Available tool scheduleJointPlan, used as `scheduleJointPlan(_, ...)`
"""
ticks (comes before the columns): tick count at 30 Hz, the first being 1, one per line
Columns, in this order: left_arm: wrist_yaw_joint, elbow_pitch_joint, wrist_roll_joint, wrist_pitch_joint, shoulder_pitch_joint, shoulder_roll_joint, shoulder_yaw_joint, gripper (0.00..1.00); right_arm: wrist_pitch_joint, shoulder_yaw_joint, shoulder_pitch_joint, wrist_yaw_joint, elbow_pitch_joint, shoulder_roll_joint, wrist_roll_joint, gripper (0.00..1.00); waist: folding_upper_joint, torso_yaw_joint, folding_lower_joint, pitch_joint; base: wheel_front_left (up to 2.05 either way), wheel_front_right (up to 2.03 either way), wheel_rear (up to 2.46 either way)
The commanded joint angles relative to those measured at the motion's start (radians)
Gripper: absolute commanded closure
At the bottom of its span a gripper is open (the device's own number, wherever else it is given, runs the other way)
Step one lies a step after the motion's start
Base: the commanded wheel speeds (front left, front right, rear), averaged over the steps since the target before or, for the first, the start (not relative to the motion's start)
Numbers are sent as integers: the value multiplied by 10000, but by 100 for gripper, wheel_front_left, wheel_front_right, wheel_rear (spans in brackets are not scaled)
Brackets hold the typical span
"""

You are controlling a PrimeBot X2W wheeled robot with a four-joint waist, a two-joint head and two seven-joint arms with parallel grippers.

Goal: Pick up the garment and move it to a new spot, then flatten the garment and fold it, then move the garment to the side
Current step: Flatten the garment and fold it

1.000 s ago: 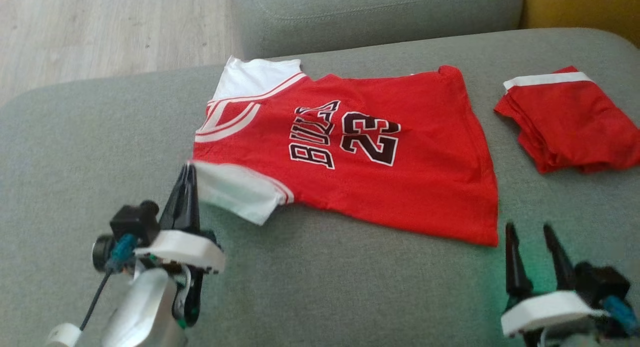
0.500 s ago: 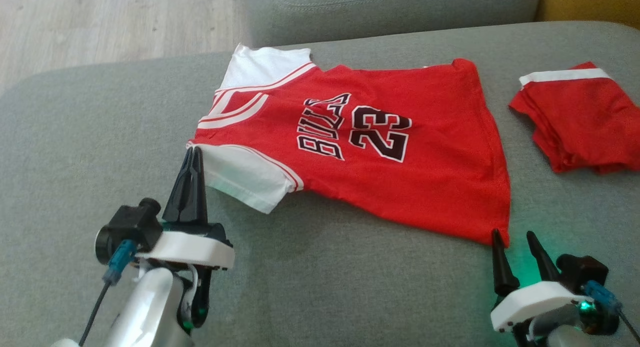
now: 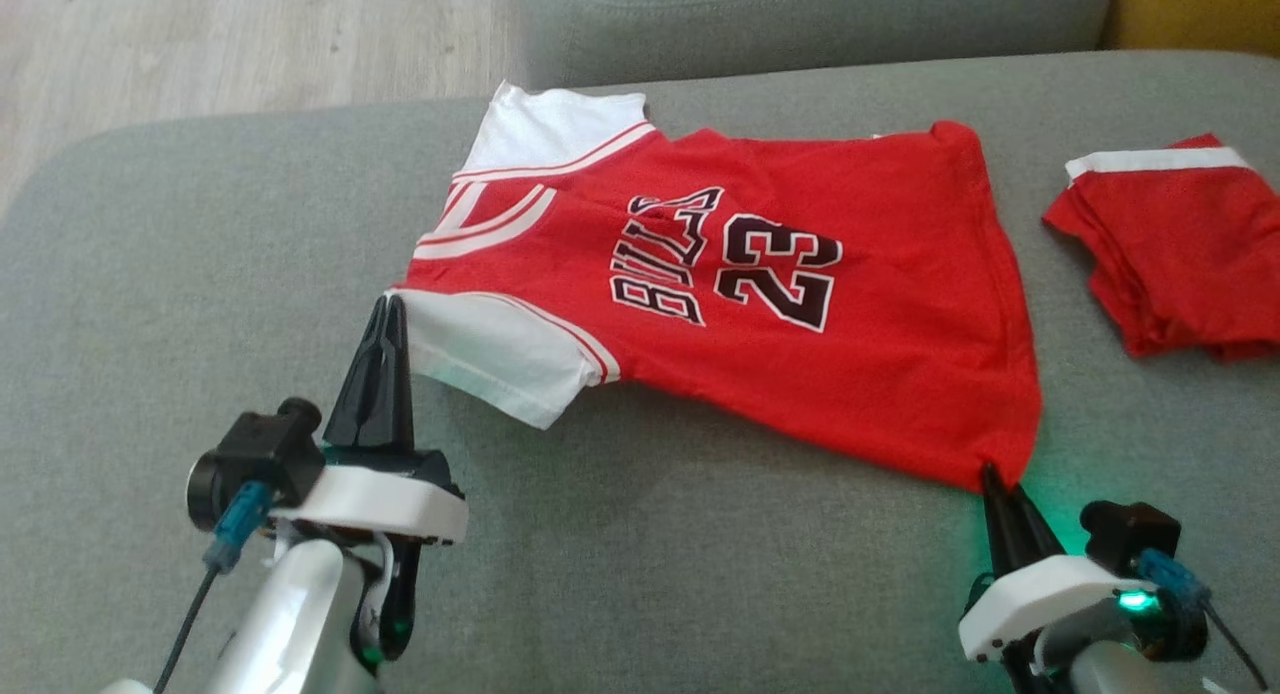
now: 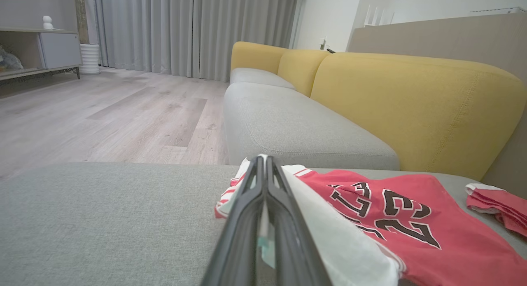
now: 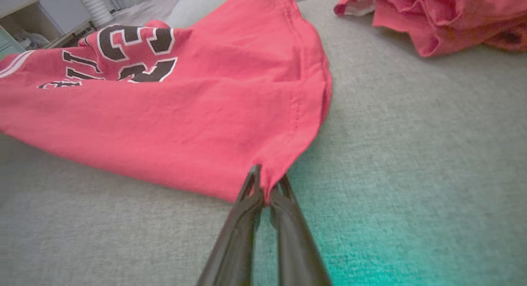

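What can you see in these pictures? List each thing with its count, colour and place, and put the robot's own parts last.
jersey: one, red with white sleeves, spread across the middle of the seat
folded cloth: one, red with a white band, on the seat right of the jersey
seat: one, grey, under both
sofa back: one, yellow, behind the seats
floor: pale wood, beyond the seat
curtains: grey, far wall
left gripper: one, dark, shut on the jersey's near white sleeve
right gripper: one, dark, closing on the jersey's hem corner

Sofa seat (image 3: 150,274) under a spread jersey (image 3: 880,304), what may be folded shorts (image 3: 1170,254) right of it, floor (image 3: 200,44) beyond.
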Motion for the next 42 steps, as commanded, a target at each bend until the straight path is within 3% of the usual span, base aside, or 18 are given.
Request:
scheduleJointPlan(1, 100, -366, 48, 26, -170, 256, 269, 100, -316, 291, -298, -7, -302, -66, -61, 100, 0, -30, -1, -149, 0, 0, 0)
scheduleJointPlan(8, -108, -775, -617, -77, -309, 178, 677, 100, -619, 272, -601, -7, -1578, -66, -353, 100, 0, -221, -1, -705, 0, 0, 0)
scheduleJointPlan(16, -211, -1671, -1167, 249, -1297, 278, 1144, 100, 265, 335, -1595, -7, -4208, -179, -1105, 100, 0, -398, -1, -1245, 0, 0, 0)
scheduleJointPlan(20, -38, -2619, -1412, 323, -1950, 259, 1514, 100, 828, 430, -2257, -7, -5787, -755, -984, 100, 0, -398, -1, -1367, 0, 0, 0)
scheduleJointPlan(24, 408, -4187, -1630, 617, -2342, 216, 1910, 100, 1461, 414, -2699, -7, -7333, -1243, -698, 100, 0, -356, -1, -1376, 0, 0, 0)
scheduleJointPlan(27, 723, -5758, -1811, 1382, -2753, 325, 2013, 100, 2234, 213, -3013, -7, -8659, -1482, -526, 100, 0, -260, -1, -1226, 0, 0, 0)
scheduleJointPlan(30, 788, -6236, -1952, 2085, -3344, 665, 2159, 100, 2762, 134, -3351, -7, -9275, -1673, -538, 100, 0, -204, -1, -947, 0, 0, 0)
scheduleJointPlan(37, 362, -4189, -2030, 3228, -5635, 1637, 2273, 100, 3472, 242, -5073, -7, -8670, -2149, -161, 100, 0, -149, -1, 568, 0, 0, 0)
scheduleJointPlan(39, 30, -3229, -1442, 3154, -6463, 2052, 1955, 100, 3550, 449, -5862, -7, -8085, -2248, -9, 100, 0, -161, -1, 1075, 0, 0, 0)
scheduleJointPlan(42, -350, -1071, -1098, 2725, -8319, 2094, 1752, 100, 3329, 1143, -7764, -7, -6308, -2602, 27, 100, 0, -185, -1, 1925, 0, 0, 0)
